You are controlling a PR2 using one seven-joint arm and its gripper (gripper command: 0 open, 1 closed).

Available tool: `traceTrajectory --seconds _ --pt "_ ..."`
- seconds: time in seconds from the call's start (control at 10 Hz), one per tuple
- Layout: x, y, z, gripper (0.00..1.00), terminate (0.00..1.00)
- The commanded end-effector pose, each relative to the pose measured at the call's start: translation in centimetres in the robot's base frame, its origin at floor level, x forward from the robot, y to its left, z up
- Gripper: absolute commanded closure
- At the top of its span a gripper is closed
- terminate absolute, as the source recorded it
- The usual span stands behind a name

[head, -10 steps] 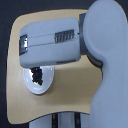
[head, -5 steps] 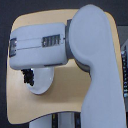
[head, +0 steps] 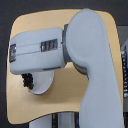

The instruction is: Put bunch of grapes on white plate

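You swung the arm (head: 60,47) across the white plate (head: 44,86); the gripper (head: 27,80) hung over its rim, grip unreadable. Dark shape there: possibly the bunch of grapes, near delivery.

Glossy white plate (head: 44,86), matt tan table (head: 65,97)

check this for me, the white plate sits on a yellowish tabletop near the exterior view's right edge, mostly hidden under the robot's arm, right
Not quite: the white plate lies toward the exterior view's left, not its right edge. The rest holds: it sits on the yellowish tabletop, and the robot's arm covers much of it, as the exterior view shows.
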Motion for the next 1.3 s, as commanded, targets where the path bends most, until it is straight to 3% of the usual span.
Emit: traceTrajectory --seconds 0.0,0.4,0.6,1.0,1.2 --pt "-0.9 -2.8 -3.1 1.0 0.0" --pt "-1.5 -4.9 -4.7 1.0 0.0" --pt "-3.0 -5.2 -6.0 1.0 0.0" --pt "-0.3 -6.9 -5.9 1.0 0.0" --pt "-0.2 -6.7 -6.0 1.0 0.0"
